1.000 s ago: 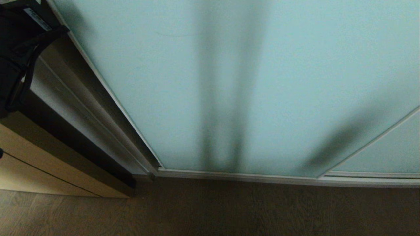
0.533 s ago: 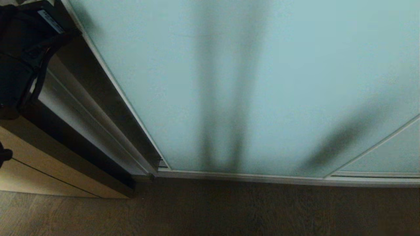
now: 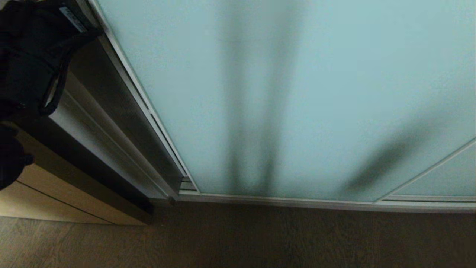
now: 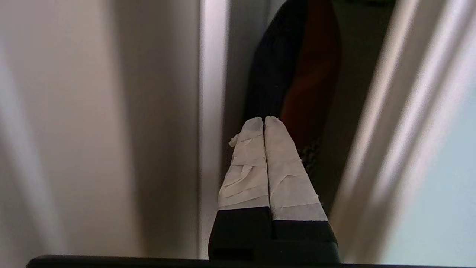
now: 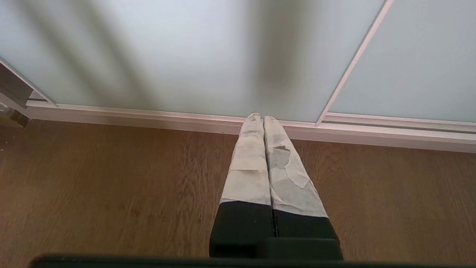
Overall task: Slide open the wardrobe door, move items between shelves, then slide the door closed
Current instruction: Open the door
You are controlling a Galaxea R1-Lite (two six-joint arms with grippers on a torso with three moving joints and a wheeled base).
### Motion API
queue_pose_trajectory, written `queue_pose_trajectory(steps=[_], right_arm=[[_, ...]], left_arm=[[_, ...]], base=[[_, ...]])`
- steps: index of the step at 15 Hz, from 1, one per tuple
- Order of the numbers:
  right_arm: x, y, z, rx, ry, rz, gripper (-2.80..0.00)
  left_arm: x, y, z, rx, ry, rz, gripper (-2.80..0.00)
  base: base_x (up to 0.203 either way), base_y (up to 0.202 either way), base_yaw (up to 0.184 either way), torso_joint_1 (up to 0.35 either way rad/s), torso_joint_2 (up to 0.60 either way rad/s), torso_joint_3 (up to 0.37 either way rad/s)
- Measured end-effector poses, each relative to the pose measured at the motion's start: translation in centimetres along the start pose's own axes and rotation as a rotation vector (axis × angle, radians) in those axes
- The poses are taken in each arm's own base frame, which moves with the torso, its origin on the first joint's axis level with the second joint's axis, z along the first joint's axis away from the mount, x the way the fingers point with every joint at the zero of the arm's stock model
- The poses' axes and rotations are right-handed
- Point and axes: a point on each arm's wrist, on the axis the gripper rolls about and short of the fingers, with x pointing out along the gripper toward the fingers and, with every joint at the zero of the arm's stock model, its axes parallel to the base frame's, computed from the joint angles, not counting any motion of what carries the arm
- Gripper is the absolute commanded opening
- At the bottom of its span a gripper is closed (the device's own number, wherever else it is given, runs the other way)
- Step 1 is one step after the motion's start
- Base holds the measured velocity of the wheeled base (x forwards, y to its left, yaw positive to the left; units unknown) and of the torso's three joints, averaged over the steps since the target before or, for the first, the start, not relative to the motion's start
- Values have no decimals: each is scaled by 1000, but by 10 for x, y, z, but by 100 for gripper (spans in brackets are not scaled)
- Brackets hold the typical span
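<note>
The sliding wardrobe door (image 3: pixel 316 93), frosted pale teal glass in a silver frame, fills most of the head view. Left of its edge is an open gap. The black body of my left gripper with a cable loop (image 3: pixel 26 56) shows there in front of the grey side frame. My left gripper (image 4: pixel 264 120) is shut on nothing. It points into that gap with the blurred door frame (image 4: pixel 386 123) close beside it. Beyond its tips are a black item (image 4: pixel 275 63) and the houndstooth piece (image 4: pixel 308 152) with its orange-brown top. My right gripper (image 5: pixel 259 116) hangs shut and parked over the floor by the door's bottom rail.
A tan wooden panel (image 3: pixel 55 201) stands at lower left, beside the grey side frame. A dark part of my left arm (image 3: pixel 9 163) shows at the left edge. A second glass panel (image 3: pixel 438 178) overlaps at the right. Brown wood floor (image 3: pixel 260 238) runs along the rail (image 3: pixel 297 203).
The door's left edge has slid to the right and the gap is wider. The black shape at top left shifted right with it. More of my left arm shows at the left edge.
</note>
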Motion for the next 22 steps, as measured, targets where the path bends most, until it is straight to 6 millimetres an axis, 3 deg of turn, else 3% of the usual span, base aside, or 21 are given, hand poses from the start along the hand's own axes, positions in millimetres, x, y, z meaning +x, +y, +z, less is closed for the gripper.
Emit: queue_pose_trajectory(steps=[5, 11, 15, 22], right_arm=[[0, 0, 0, 0, 0, 1, -280], [0, 0, 0, -1, 0, 1, -280], [0, 0, 0, -1, 0, 1, -280], [0, 0, 0, 0, 1, 4, -280]], left_arm=[[27, -17, -20, -27, -15, -26, -280], [43, -61, -43, -92, 14, -94, -280], [43, -92, -46, -143, 19, -129, -280], [37, -109, -43, -172, 28, -118, -280]], base=[[0, 0, 0, 0, 0, 0], [0, 0, 0, 0, 0, 0], [0, 0, 0, 0, 0, 0], [0, 0, 0, 10, 3, -4]])
